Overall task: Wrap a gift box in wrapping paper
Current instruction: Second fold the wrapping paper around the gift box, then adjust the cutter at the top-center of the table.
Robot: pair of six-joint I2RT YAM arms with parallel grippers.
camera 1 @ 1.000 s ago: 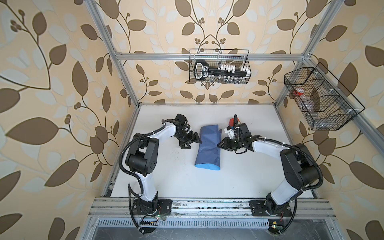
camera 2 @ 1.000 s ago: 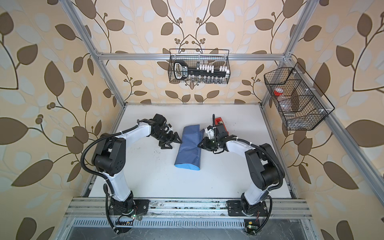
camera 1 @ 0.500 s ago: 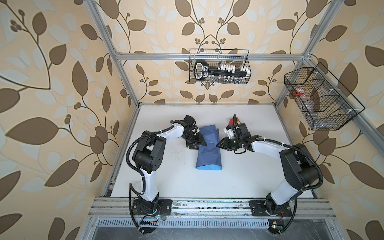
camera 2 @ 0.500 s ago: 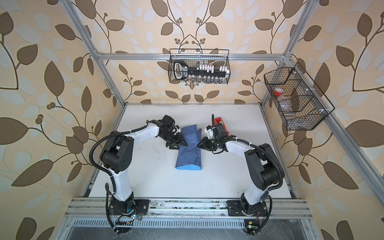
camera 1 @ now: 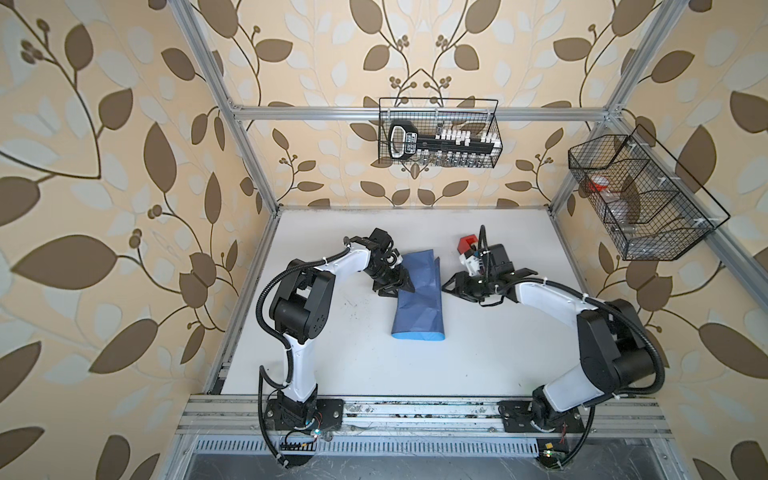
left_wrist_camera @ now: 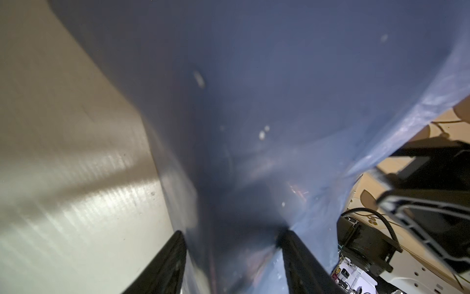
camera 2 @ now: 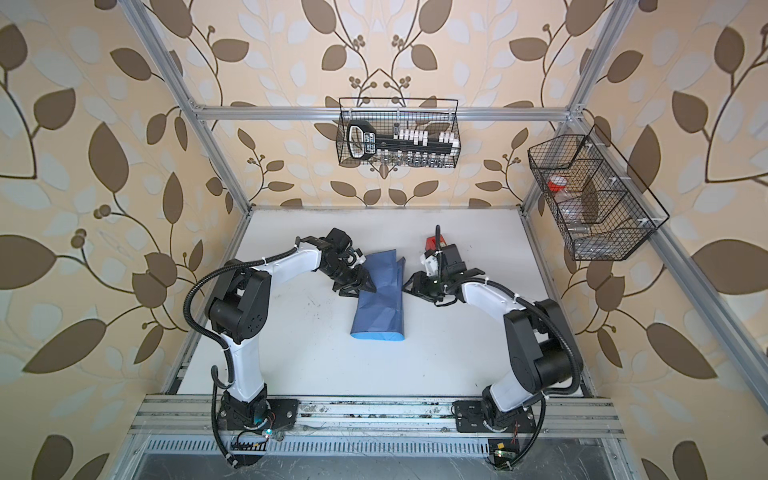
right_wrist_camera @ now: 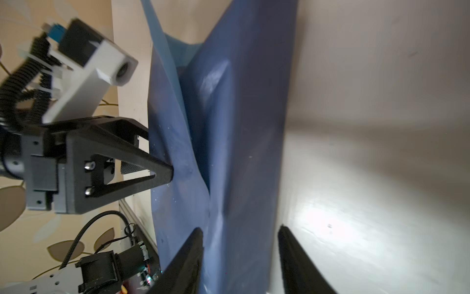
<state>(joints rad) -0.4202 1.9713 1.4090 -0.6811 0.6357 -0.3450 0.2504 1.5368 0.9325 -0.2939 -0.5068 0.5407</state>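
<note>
The wrapping paper (camera 1: pixel 419 307) (camera 2: pixel 380 307) lies mid-table, folded into a long bundle. Its dark slate face is outward and its light blue face shows at the near end. The gift box is hidden inside it. My left gripper (camera 1: pixel 397 289) (left_wrist_camera: pixel 231 236) is part open at the bundle's left edge, one finger on top of the paper (left_wrist_camera: pixel 254 101) and one at the table side. My right gripper (camera 1: pixel 451 284) (right_wrist_camera: pixel 240 231) stands open at the right edge. One of its fingers is over the paper (right_wrist_camera: pixel 229 127) and the other over bare table.
A red tape dispenser (camera 1: pixel 467 243) stands just behind my right wrist. A wire basket (camera 1: pixel 438 137) hangs on the back wall and another (camera 1: pixel 640 199) on the right wall. The white table (camera 1: pixel 415 365) runs to a metal rail at the front.
My left gripper moved right from beside the bundle onto its left edge and partly closed there. My right gripper opened its jaws while drawing back a little to the right.
</note>
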